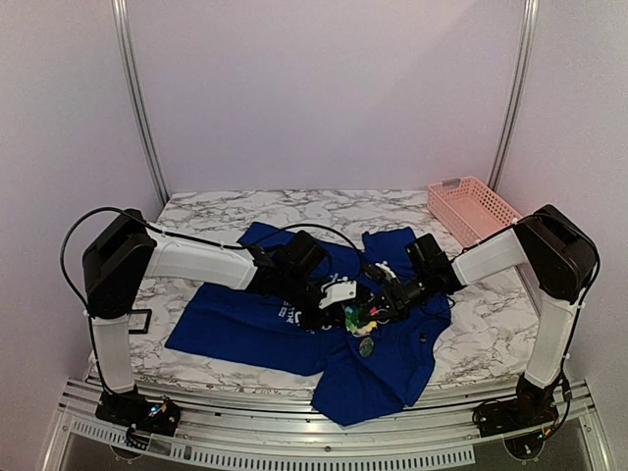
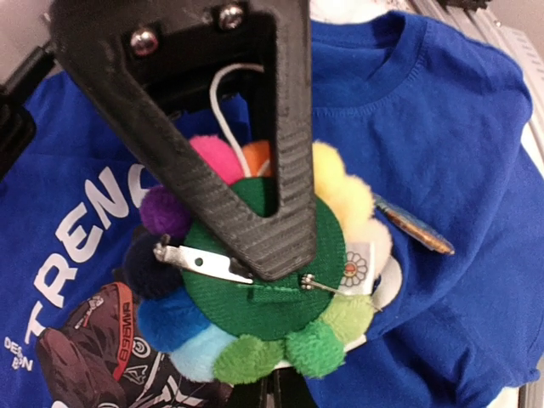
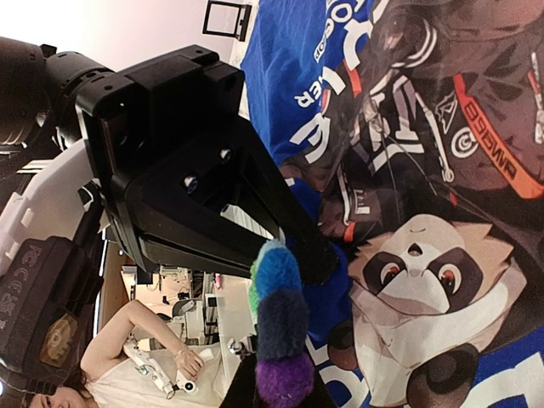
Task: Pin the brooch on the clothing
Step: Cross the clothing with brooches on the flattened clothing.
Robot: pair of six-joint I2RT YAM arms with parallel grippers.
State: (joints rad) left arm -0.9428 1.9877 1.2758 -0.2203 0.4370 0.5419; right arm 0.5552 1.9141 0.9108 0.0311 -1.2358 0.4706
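Observation:
The brooch (image 1: 365,316), a plush flower with multicoloured petals, is held over the chest of the royal-blue T-shirt (image 1: 245,329). In the left wrist view its green back (image 2: 255,314) faces the camera, with the pin needle swung open. My left gripper (image 2: 276,327) is shut on it, its tips at the lower edge by the green petals. The right wrist view shows the brooch edge-on (image 3: 280,314) above the shirt print (image 3: 425,272). My right gripper (image 1: 391,297) is closed on the brooch. Its dark fingers show on both sides of the purple petal.
A grey disc (image 1: 366,345) lies on the shirt just in front of the brooch and shows edge-on in the left wrist view (image 2: 414,226). A pink lattice basket (image 1: 473,208) stands at the back right. A black open-frame cube holder (image 1: 139,321) sits on the marble table (image 1: 491,334) at the left.

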